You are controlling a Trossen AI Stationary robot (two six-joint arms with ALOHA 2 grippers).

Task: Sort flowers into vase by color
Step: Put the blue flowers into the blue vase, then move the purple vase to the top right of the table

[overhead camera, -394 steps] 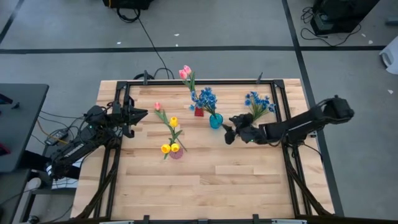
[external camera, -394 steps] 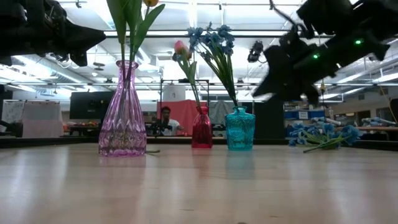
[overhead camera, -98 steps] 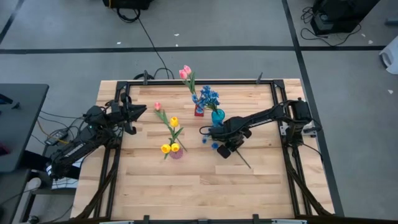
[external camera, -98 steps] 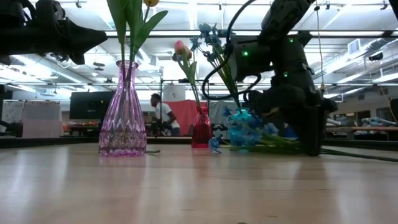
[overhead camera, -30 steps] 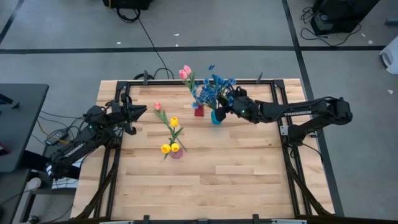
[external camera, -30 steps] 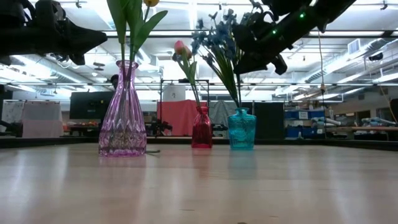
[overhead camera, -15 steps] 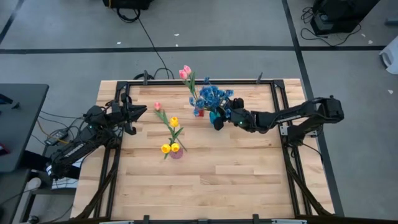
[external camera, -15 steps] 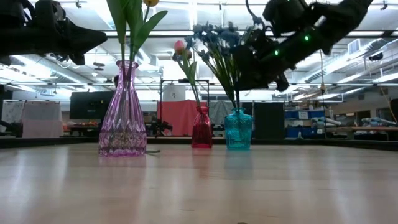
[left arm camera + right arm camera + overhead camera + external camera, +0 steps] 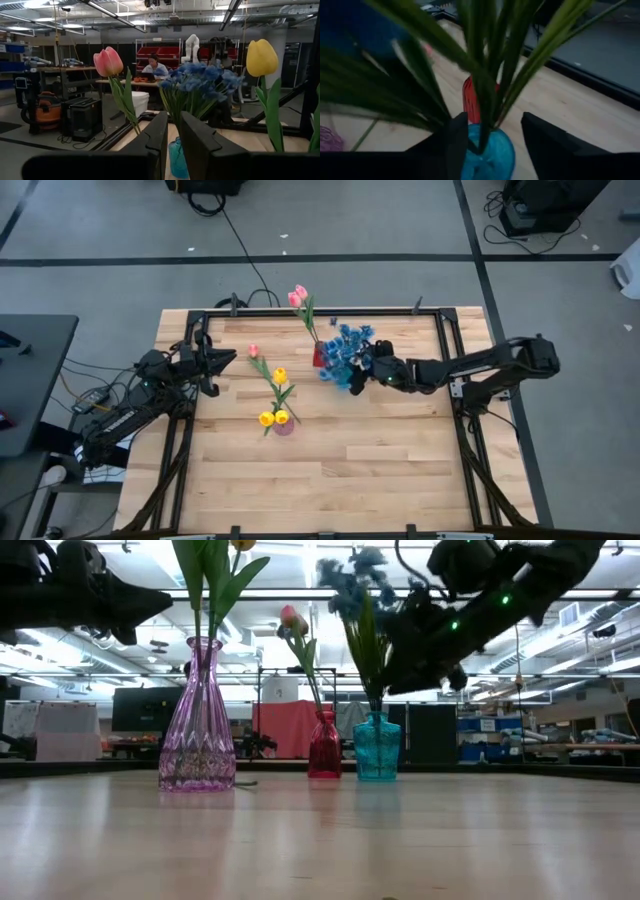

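Blue flowers (image 9: 345, 346) are sitting in the teal vase (image 9: 377, 747) near the surface's far edge; my right gripper (image 9: 362, 370) is spreading wide around their stems. One pink tulip (image 9: 253, 351) is lying unsorted.

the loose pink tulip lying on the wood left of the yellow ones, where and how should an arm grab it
Probably on the thin green stem of the pink tulip, just below the bloom. It seems to lie flat on the wooden table, so come straight down with the fingers across the stem. The left gripper waits nearest, beside it; the right gripper is at the blue flower bunch.
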